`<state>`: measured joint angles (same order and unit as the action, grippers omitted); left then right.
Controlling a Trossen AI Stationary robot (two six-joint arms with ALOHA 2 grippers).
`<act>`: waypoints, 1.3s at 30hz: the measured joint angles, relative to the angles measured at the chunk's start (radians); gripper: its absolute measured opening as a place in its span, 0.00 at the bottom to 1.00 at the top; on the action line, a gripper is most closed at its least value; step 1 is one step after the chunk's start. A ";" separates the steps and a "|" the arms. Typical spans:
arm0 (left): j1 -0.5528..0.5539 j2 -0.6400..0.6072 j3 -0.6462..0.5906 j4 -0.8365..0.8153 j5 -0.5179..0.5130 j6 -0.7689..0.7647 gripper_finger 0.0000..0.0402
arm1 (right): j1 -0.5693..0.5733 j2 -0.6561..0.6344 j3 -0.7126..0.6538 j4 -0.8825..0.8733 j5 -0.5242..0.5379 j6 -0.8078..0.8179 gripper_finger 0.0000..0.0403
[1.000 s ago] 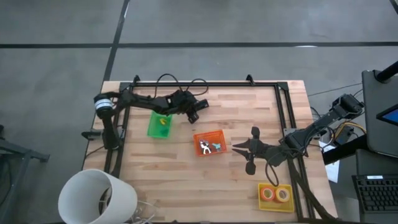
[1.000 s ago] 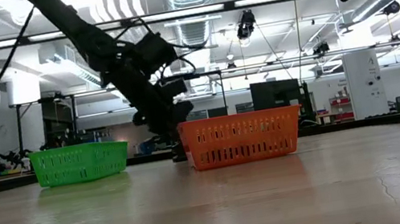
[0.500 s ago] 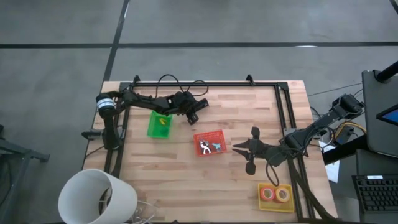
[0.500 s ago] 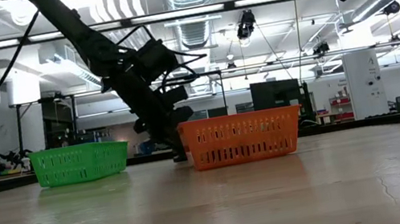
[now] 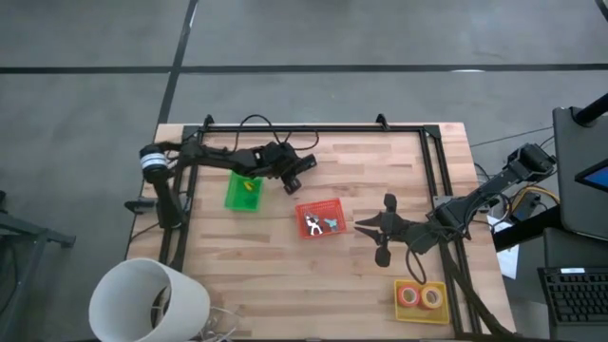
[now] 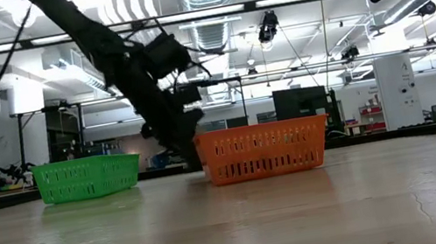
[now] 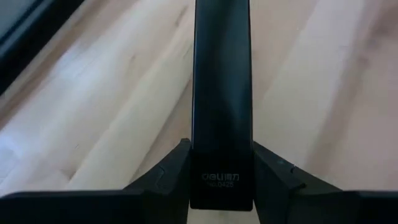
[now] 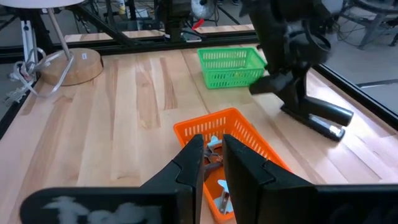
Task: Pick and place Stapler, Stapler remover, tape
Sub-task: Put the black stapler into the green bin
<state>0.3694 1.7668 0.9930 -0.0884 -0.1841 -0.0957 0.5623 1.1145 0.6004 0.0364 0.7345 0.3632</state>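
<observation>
The black stapler sits between the fingers of my left gripper, which is shut on it. This is just right of the green bin, level with its far part. The right wrist view shows the stapler low over the wood under that gripper. My right gripper hovers right of the orange bin, its fingers a narrow gap apart. The orange bin holds small staple removers. Two tape rolls lie in the yellow bin. My left gripper pinches the stapler's labelled end between its two fingers, one on each long side. The fingers slant down from above and run along the stapler. The body points away from the gripper, near level, silver-tipped end free. I cannot tell whether it touches the table.
A white round lamp shade overhangs the table's near left corner, and its wooden base stands on the wood. Black frame rails run along the edges. The green bin holds something yellowish. Bare wood lies between the orange and yellow bins.
The left arm's links have swayed a little, while its gripper has stayed low at the stapler right of the green bin. The right arm and the bins have kept still.
</observation>
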 joint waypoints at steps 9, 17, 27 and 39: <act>-0.126 -0.253 -0.001 -0.333 -0.169 -0.181 0.32 | 0.000 0.000 -0.011 0.000 0.000 0.004 0.13; -0.274 -0.475 -0.047 -0.645 -0.374 -0.445 0.33 | 0.000 0.000 -0.010 0.009 0.000 0.004 0.13; -0.382 -0.641 -0.242 -0.693 -0.389 -0.712 0.34 | 0.000 0.000 -0.009 0.038 0.000 0.003 0.13; -0.439 -0.671 -0.380 -0.646 -0.399 -0.853 0.34 | 0.000 0.000 -0.012 0.049 0.000 -0.001 0.13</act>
<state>-0.0692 1.0962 0.6134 -0.7348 -0.5831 -0.9487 0.5624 1.1141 0.5888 0.0853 0.7341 0.3623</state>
